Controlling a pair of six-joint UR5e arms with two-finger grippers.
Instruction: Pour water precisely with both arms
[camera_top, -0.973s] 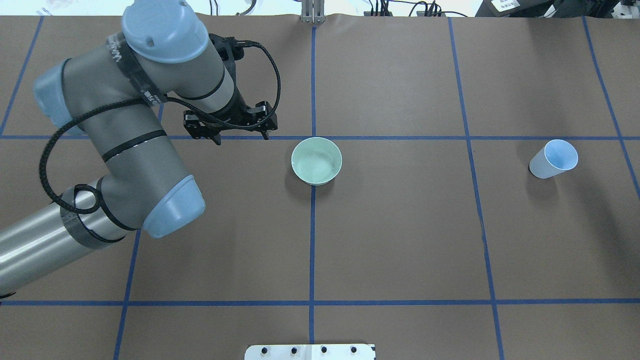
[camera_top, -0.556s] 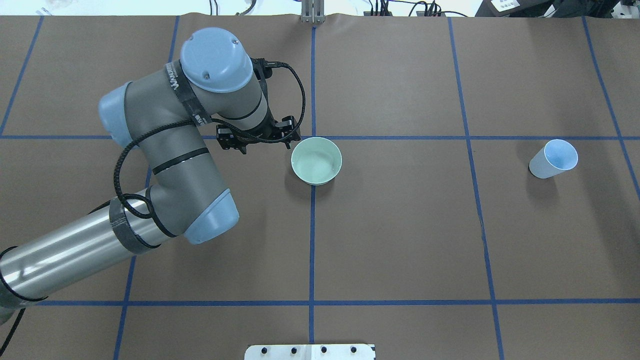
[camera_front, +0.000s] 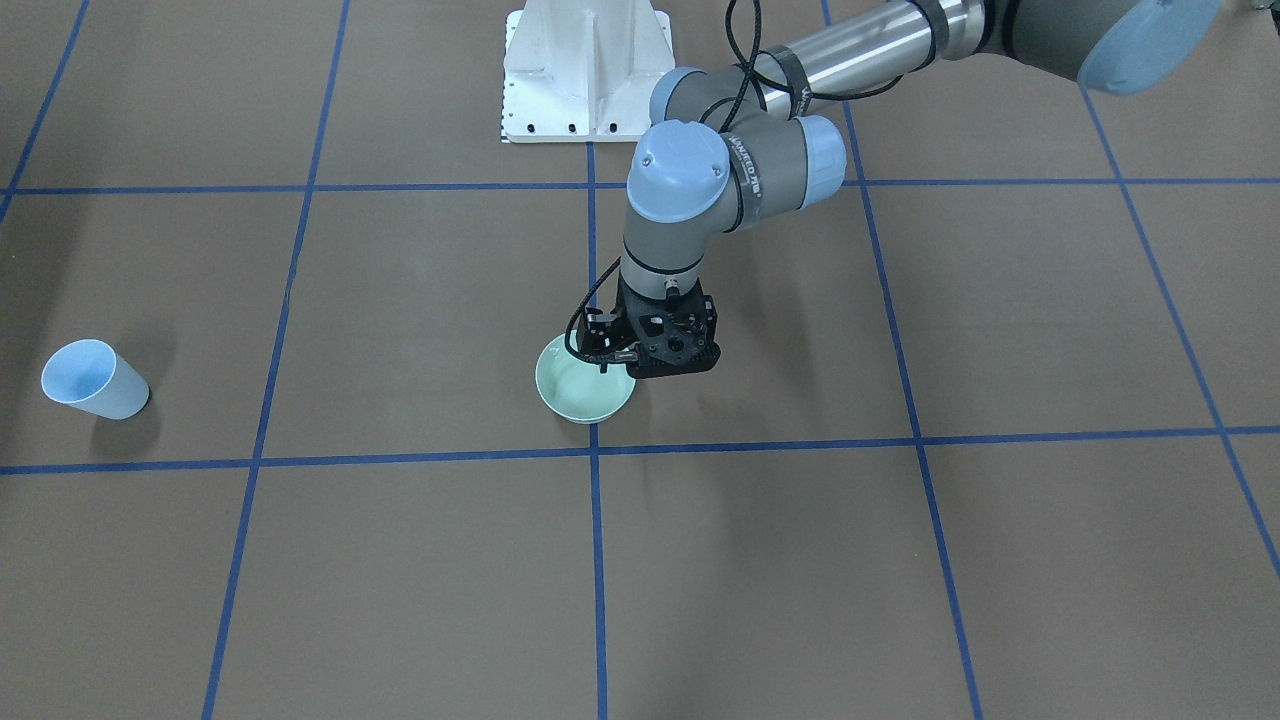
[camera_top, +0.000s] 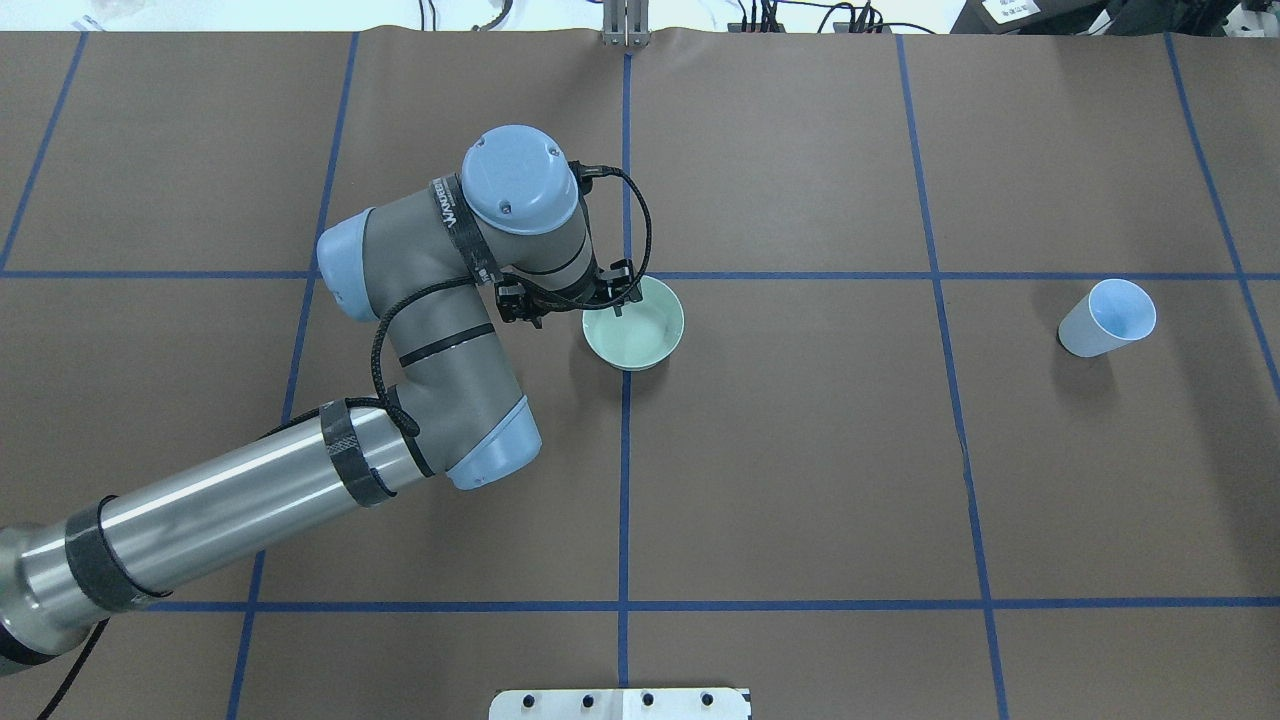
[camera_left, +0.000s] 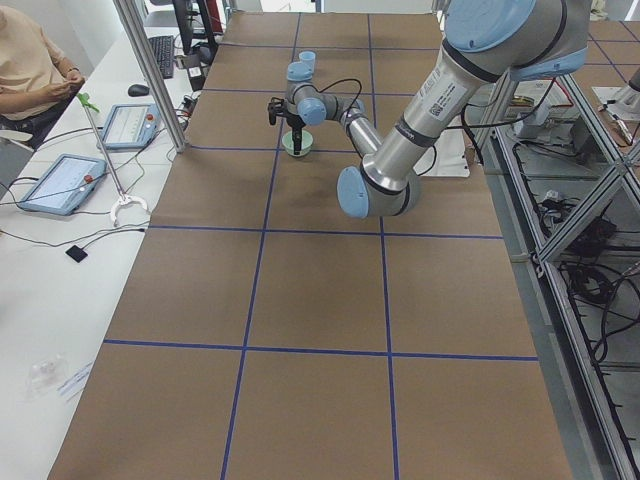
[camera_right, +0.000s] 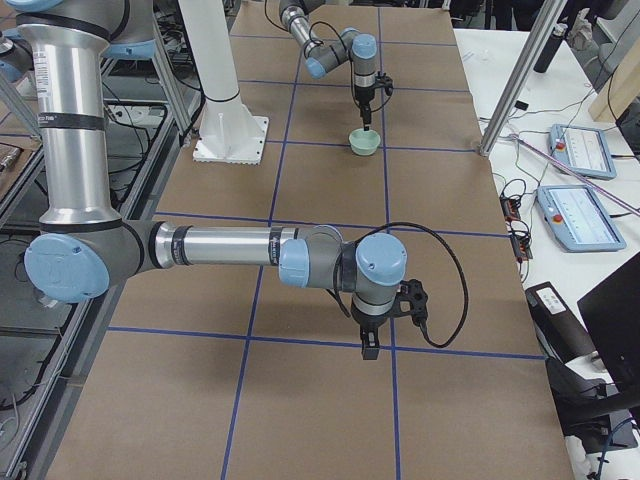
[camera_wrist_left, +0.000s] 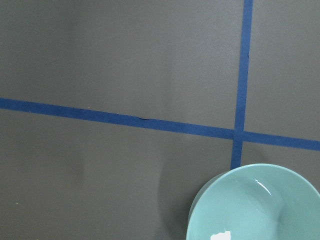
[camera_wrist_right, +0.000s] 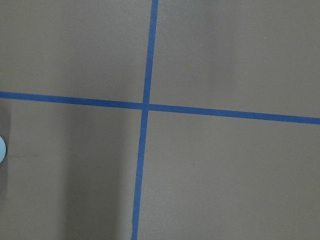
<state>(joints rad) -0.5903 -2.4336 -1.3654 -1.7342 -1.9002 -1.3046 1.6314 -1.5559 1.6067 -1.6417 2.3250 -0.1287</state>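
A mint-green bowl stands at the table's middle, also in the front view and the left wrist view. White glints show on its smooth inside, but I can see no water. My left gripper points down at the bowl's left rim, open, with the rim between its fingers. A light blue paper cup stands far right, empty as far as I can see. My right gripper shows only in the exterior right view, well above the table; I cannot tell if it is open or shut.
The brown table cover carries a blue tape grid. The white pedestal base stands at the robot's side. A person and tablets are on a side table. A pale blue sliver sits at the right wrist view's left edge.
My left arm has swung right across the table, and its gripper has come from well left of the bowl to the bowl's rim. Bowl and cup have not moved.
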